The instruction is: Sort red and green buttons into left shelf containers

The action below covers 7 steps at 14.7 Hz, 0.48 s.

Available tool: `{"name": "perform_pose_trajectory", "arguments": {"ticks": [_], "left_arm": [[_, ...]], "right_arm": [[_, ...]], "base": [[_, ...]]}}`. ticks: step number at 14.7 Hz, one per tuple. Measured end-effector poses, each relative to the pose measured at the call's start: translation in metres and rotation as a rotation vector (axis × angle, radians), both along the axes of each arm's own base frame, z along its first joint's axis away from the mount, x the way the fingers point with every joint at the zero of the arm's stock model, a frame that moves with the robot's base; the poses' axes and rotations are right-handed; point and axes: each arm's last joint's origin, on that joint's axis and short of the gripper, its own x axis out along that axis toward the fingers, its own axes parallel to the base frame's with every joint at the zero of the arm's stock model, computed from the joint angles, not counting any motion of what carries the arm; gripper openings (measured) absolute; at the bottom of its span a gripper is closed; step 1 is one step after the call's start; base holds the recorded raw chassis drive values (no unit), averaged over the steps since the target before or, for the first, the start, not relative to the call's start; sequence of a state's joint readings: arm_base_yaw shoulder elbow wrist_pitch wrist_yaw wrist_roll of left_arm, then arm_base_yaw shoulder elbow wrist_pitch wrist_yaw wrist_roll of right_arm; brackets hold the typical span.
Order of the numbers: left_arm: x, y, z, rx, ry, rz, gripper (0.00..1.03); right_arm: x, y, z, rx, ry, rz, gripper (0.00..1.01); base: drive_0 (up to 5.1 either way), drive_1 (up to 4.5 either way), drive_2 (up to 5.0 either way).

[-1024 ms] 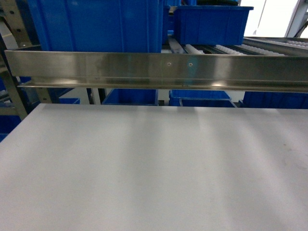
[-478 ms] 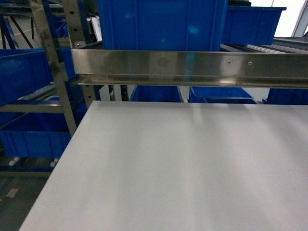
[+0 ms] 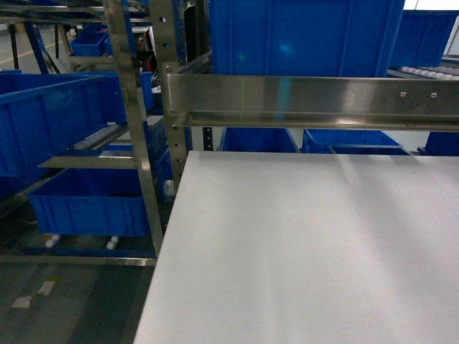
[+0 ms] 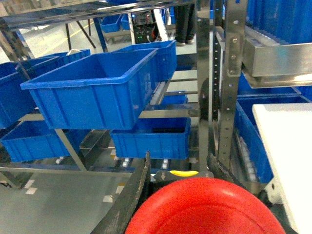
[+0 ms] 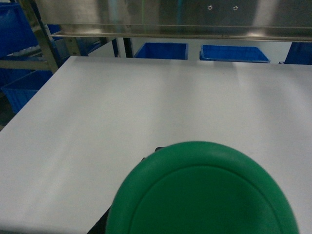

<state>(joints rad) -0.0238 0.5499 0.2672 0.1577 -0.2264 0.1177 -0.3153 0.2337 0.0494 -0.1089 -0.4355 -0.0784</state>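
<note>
Buttons, two. Red button [image 4: 204, 207]: one, its domed cap fills the bottom of your left wrist view, right at the left claw; the fingers are hidden behind the cap, so you cannot tell from the picture how wide the claw stands, though the button looks carried there. Green button [image 5: 202, 192]: one, its round cap fills the bottom of your right wrist view in the same way, over the white surface [image 5: 146, 97]; right claw width likewise cannot be told.

Bins on the left shelf [image 3: 136, 136]: at least four blue ones in your left wrist view. The nearest upper bin [image 4: 97, 83] sits tilted with its open mouth towards you, above and left of the red button; a lower bin [image 4: 151, 139] lies beneath it.

Governing relation: the shelf stands off the surface's left edge, so the left arm is the nearer and the red button likely goes first. The green button must cross the whole surface leftward.

Neither claw shows in the head view.
</note>
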Motion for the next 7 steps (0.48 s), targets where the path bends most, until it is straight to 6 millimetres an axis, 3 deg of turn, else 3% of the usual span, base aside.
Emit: {"name": "perform_pose_trajectory", "arguments": {"ticks": [7], "left_arm": [[0.0000, 0.0000, 0.0000, 0.000, 0.000, -0.001, 0.27]], "right_arm": [[0.0000, 0.0000, 0.0000, 0.000, 0.000, 0.000, 0.27]], "base": [[-5.0, 2.42, 2.4]]}}
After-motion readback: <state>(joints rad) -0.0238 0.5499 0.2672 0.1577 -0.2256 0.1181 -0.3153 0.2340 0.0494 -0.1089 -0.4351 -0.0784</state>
